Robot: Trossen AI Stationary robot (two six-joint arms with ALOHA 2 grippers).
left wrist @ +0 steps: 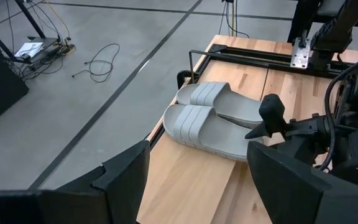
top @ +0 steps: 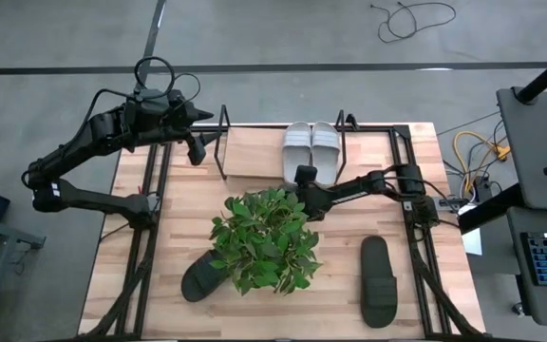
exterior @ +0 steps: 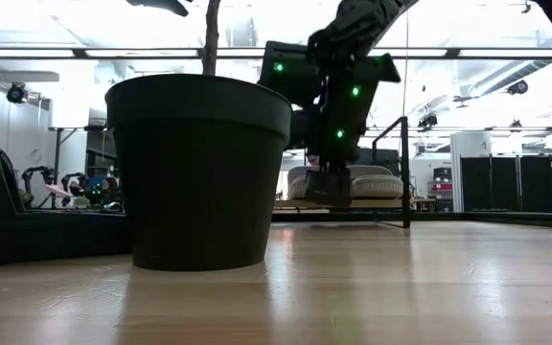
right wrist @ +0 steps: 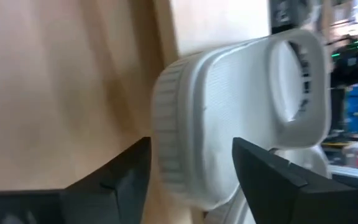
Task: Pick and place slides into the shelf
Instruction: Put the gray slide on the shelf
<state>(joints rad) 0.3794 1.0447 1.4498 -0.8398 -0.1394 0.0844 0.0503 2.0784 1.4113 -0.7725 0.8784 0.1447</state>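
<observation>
High view is showing two light grey slides sitting side by side in the shelf, with the right gripper hovering at their heel end, fingers spread around one heel, not clamping. Two black slides are lying near the plant; left gripper is waiting wide by the shelf's left end.
</observation>
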